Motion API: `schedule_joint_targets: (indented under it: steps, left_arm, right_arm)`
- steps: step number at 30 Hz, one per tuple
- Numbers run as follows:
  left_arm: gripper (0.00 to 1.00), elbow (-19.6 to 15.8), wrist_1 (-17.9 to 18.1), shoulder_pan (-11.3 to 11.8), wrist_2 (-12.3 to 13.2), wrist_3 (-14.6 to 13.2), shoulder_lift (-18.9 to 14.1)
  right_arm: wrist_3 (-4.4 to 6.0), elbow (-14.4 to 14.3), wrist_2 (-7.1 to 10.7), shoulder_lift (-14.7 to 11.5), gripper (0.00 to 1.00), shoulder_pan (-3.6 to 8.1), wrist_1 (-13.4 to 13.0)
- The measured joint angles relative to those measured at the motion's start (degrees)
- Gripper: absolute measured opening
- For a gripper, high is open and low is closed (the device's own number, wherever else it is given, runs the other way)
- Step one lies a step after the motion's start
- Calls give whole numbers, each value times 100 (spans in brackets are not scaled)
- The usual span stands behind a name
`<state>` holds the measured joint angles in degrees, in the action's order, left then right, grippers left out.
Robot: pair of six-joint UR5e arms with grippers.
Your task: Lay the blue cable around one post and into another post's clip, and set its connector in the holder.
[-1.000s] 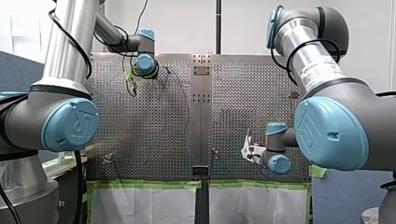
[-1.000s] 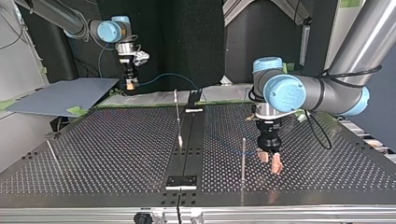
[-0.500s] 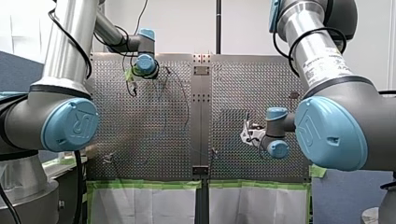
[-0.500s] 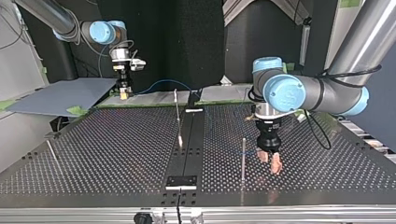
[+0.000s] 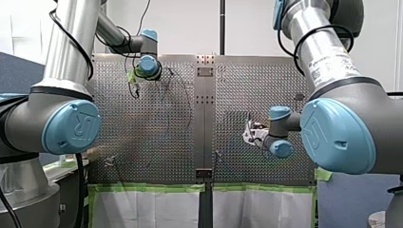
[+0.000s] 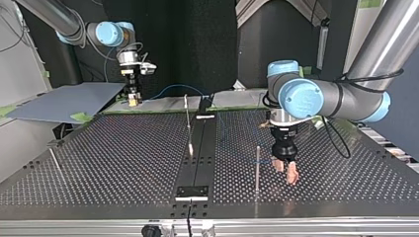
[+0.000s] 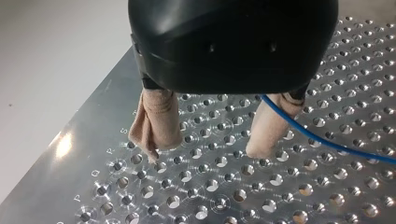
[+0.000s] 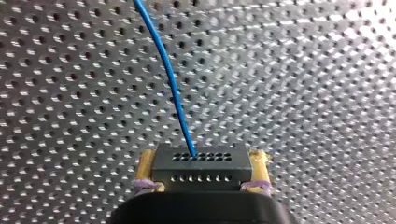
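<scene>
In the right wrist view my right gripper [image 8: 201, 179] is shut on the black connector [image 8: 201, 165], held between yellow pads. The blue cable [image 8: 168, 79] runs from it away over the perforated plate. The top view has that gripper [image 6: 132, 100] at the back left, with the cable [image 6: 173, 88] arcing toward the middle. My left gripper [image 7: 208, 147] stands open just above the plate, nothing between its beige pads. The cable [image 7: 327, 142] crosses in front of one of its fingers [image 7: 268, 128]. In the top view it [image 6: 285, 170] hangs beside a thin upright post [image 6: 257, 168].
A second post [image 6: 188, 123] stands near the central rail [image 6: 197, 158], and a third [image 6: 54, 160] leans at the top view's left. Black blocks sit on the rail at its far end [image 6: 205, 103] and near end [image 6: 191, 192]. A grey sheet [image 6: 64, 101] lies at the back left.
My right gripper, still shut on the connector, has moved to the top view's left and further over the table in the front view. My left arm has stayed still.
</scene>
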<state>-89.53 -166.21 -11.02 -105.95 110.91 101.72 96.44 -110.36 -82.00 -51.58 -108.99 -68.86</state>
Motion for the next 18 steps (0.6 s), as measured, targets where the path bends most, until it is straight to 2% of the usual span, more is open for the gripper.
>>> schedule_joint_targets:
  steps: [6, 12, 18]
  left_arm:
    - [100, 0, -1, -1, 0, 0, 0]
    - [100, 1, -8, -5, 1, 17, 1]
    - [100, 0, -78, -34, 19, 194, 0]
  right_arm:
    - [-109, 6, -2, 259, 0, -79, -64]
    - [-123, 5, -8, 404, 0, -112, -67]
    - [-124, 6, -16, 423, 0, -144, -56]
